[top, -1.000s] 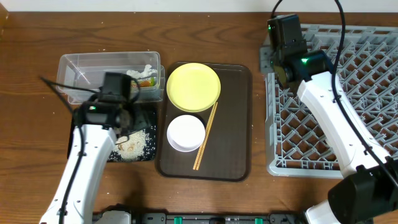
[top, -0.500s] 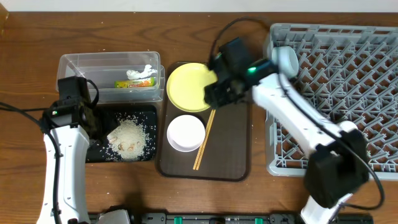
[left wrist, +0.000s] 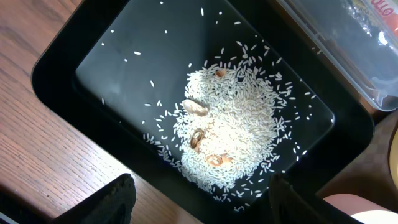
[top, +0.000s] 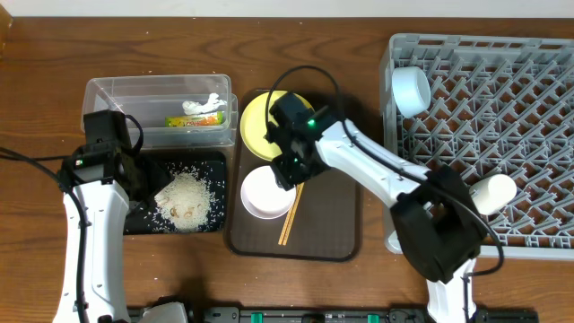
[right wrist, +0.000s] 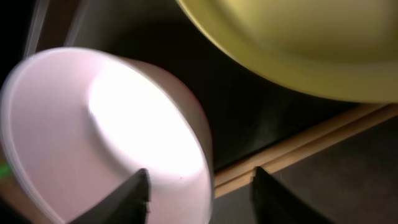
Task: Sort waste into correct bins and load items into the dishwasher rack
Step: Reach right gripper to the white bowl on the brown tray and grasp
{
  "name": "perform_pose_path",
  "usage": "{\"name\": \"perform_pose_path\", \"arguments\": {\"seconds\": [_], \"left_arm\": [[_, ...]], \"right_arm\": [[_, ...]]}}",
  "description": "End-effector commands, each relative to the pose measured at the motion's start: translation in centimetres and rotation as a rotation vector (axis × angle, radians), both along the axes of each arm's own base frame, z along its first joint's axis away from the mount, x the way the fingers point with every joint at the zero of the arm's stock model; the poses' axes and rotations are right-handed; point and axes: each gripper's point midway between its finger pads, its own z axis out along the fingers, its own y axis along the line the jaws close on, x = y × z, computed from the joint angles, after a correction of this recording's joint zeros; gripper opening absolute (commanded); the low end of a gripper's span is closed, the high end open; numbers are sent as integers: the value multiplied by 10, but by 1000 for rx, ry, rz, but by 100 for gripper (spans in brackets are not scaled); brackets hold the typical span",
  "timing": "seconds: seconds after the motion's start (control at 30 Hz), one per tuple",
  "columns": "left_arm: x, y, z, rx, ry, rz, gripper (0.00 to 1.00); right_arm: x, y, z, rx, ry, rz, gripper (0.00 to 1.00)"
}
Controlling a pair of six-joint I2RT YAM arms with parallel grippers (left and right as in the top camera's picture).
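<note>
The left gripper (left wrist: 200, 186) is held part open above the rice (left wrist: 230, 134) heaped in the black tray (left wrist: 53, 71). The right gripper (right wrist: 200, 177), shifted off the yellow plate (top: 254, 126) since half a second ago, is now spread astride the rim of the white bowl (right wrist: 93, 137) at the plate's 6 o'clock. Loading it into the dishwasher rack (top: 502, 117) is judged next.

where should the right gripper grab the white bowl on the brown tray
Pinch the white bowl by its thin rim from straight above, one finger inside, one outside. It sits open side up, has no handle and looks too wide to span. The rim by the chopsticks is nearest the right gripper, whose jaws stand open.
</note>
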Motion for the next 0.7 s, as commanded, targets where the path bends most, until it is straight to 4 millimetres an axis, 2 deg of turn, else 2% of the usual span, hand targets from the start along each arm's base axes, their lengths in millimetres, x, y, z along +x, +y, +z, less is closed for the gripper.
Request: {"name": "perform_pose_path", "arguments": {"seconds": [0.0, 0.07, 0.17, 0.23, 0.33, 0.43, 0.53, 0.6, 0.67], "left_arm": [[-1, -1, 1, -12, -3, 18, 71], [-1, -1, 1, -12, -3, 18, 71], [-1, -1, 1, -12, -3, 18, 72], [-1, -1, 1, -12, -3, 18, 71], [-1, -1, 1, -12, -3, 18, 72], [-1, -1, 1, -12, -3, 18, 71], [-1, -1, 1, -12, -3, 18, 71], [-1, -1, 1, -12, -3, 18, 72], [-1, -1, 1, -12, -4, 18, 71]], "right_arm": [[-1, -2, -13, -44, 9, -17, 36], [0, -2, -13, -43, 4, -18, 26], [7, -4, -9, -37, -23, -30, 21], [14, -6, -1, -22, -41, -43, 12], [28, -15, 17, -4, -85, -77, 2], [46, -29, 44, 17, -155, -124, 1], [67, -54, 80, 22, -261, -193, 1], [83, -77, 102, 2, -344, -253, 1], [100, -110, 126, -51, -446, -333, 1]]}}
